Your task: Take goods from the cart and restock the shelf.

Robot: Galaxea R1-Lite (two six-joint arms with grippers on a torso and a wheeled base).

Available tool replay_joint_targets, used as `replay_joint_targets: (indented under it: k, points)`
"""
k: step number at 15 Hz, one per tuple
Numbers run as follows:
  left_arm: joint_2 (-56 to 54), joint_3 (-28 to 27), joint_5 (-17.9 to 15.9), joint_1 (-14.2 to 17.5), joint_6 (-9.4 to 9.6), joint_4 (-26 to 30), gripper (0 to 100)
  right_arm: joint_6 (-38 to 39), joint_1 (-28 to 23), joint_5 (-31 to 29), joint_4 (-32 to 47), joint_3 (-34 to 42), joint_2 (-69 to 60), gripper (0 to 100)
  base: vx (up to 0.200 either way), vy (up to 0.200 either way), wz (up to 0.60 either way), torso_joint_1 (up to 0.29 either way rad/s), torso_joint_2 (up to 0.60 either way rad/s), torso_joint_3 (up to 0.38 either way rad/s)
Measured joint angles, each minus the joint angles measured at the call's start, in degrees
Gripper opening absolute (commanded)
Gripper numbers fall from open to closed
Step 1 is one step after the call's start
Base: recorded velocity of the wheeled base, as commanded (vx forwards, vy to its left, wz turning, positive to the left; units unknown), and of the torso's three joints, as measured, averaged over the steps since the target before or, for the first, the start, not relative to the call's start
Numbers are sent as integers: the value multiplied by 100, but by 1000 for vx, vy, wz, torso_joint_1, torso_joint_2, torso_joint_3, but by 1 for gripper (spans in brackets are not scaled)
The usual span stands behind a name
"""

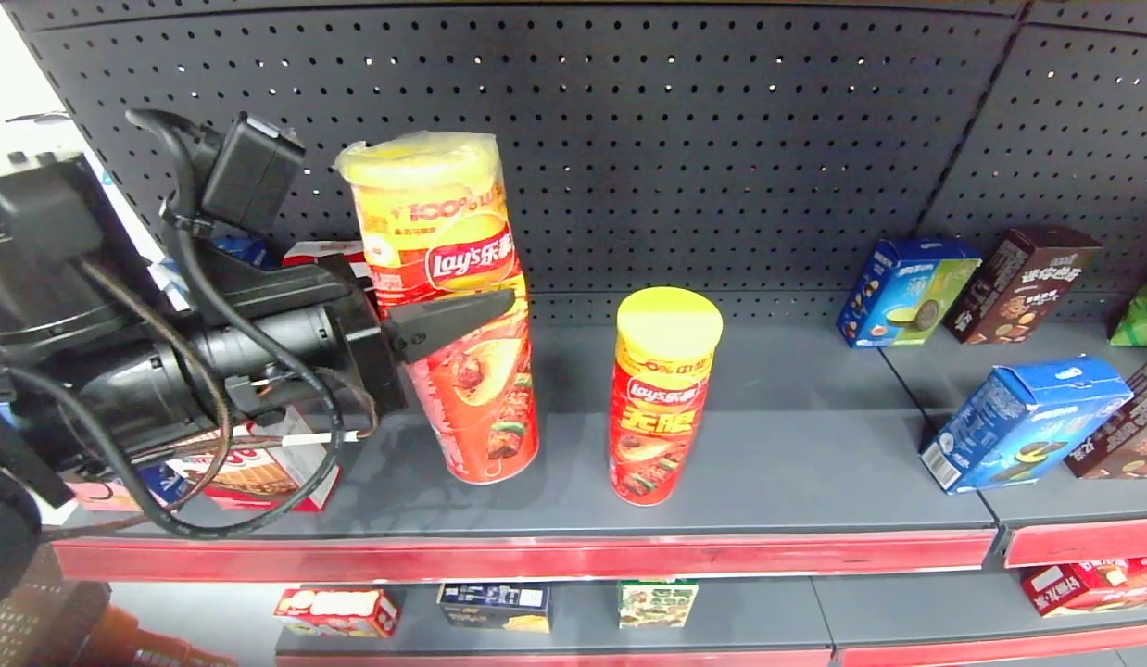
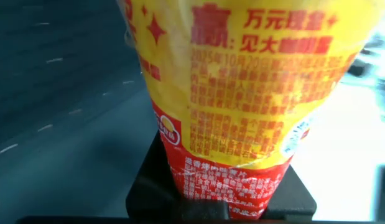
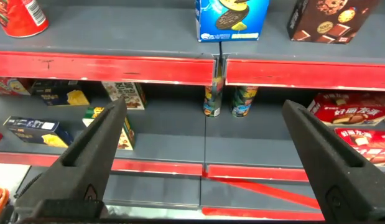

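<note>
A tall chips canister (image 1: 448, 306), yellow on top and red below and wrapped in clear film, is held slightly tilted over the left of the grey shelf (image 1: 796, 454). My left gripper (image 1: 462, 310) is shut on its middle, one dark finger (image 1: 453, 320) across the front. In the left wrist view the canister (image 2: 242, 93) sits between the black fingers (image 2: 155, 186). Its base is above the shelf. A shorter chips canister (image 1: 661, 398) stands to its right, apart. My right gripper (image 3: 208, 168) hangs open below, facing the lower shelves.
Blue (image 1: 907, 292) and brown (image 1: 1018, 283) biscuit boxes stand at the back right, another blue box (image 1: 1023, 421) nearer the front. A red-and-white box (image 1: 258, 472) lies under my left arm. The pegboard wall (image 1: 722, 139) closes the back. Small boxes (image 1: 495, 607) line the lower shelf.
</note>
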Motion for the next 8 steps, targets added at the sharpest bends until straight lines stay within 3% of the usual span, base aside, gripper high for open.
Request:
replay_joint_targets:
  k: [6, 8]
  points:
    - [1412, -1464, -681, 138, 390, 37, 0, -2, 0, -2, -2, 0, 0, 100, 0, 0, 0, 0, 0, 0]
    - [1822, -1866, -753, 160, 552, 41, 0, -2, 0, 0, -2, 0, 0, 100, 0, 0, 0, 0, 0, 0]
